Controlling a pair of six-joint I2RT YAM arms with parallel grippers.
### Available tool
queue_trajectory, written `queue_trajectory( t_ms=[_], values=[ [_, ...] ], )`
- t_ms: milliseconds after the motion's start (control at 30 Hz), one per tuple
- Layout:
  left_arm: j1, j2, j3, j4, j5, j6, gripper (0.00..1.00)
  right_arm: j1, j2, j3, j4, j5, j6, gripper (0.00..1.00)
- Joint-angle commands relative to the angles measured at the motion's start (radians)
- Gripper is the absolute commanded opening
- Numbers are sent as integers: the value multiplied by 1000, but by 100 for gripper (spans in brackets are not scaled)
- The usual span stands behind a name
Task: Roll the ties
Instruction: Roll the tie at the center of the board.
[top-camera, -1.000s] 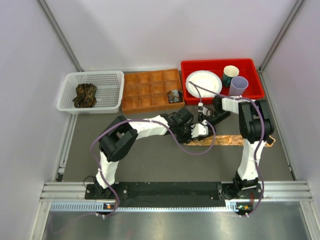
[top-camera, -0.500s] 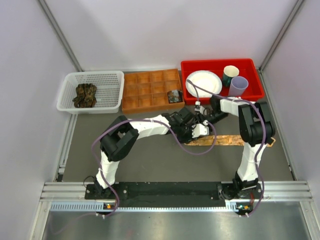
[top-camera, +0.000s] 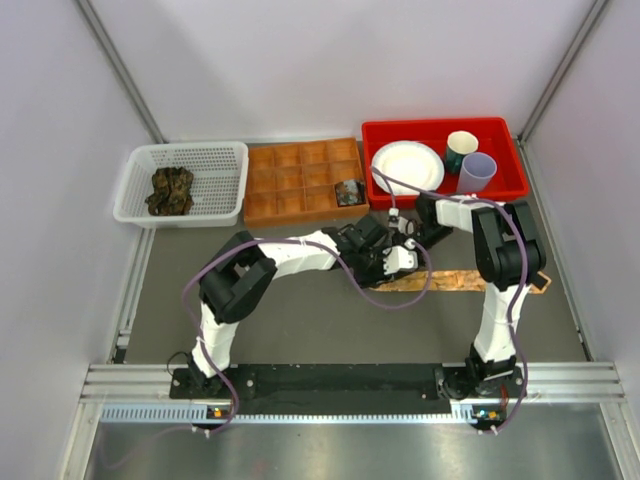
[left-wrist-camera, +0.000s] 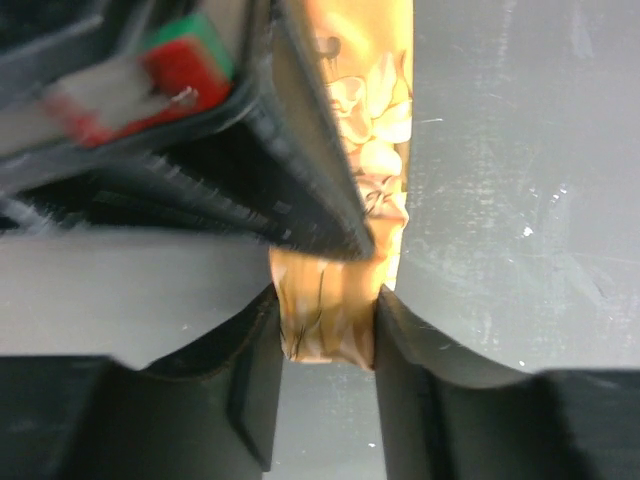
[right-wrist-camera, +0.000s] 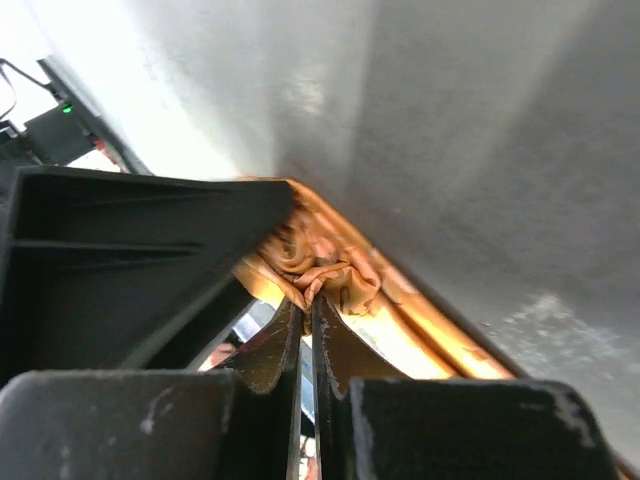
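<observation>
A tan-orange tie (top-camera: 470, 280) lies flat across the right half of the table, its left end rolled up. My left gripper (top-camera: 402, 262) is partly open around that rolled end, and in the left wrist view the roll (left-wrist-camera: 328, 318) sits between both fingers while the flat length (left-wrist-camera: 378, 100) runs away from them. My right gripper (top-camera: 400, 240) meets it from behind, shut, its tips (right-wrist-camera: 310, 298) pinching a fold of the crumpled fabric (right-wrist-camera: 340, 272). Dark ties (top-camera: 170, 190) are heaped in the white basket. One rolled dark tie (top-camera: 349, 192) sits in a tray compartment.
The white basket (top-camera: 185, 152) stands at the back left, and the brown compartment tray (top-camera: 290, 182) is beside it. A red bin (top-camera: 440, 125) at the back right holds a white plate (top-camera: 407, 165) and two cups (top-camera: 461, 150). Grey walls close in both sides.
My right gripper has closed on the tie's rolled end and shifted slightly left. The left gripper has stayed on the roll.
</observation>
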Motion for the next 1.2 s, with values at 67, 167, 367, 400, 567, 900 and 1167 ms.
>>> queue_trajectory(
  t_ms=[67,167,367,400,567,900,1167],
  values=[
    [61,-35,-144,67,90,-117,72,0,54,-1,59,244,-24,0],
    [112,-148,-219,234,174,-178,90,0,57,-8,63,265,-28,0],
    [151,-426,-500,743,231,-289,99,8,71,6,34,299,-73,0],
    [151,-449,-628,961,245,-295,99,14,77,12,25,302,-80,0],
    [177,-403,-672,1138,378,-513,99,43,118,49,-9,296,-119,0],
    [164,-109,-684,1482,361,-483,95,47,222,149,-79,249,-185,0],
    [151,52,-611,1556,380,-454,88,49,239,163,-107,244,-206,0]
  ],
)
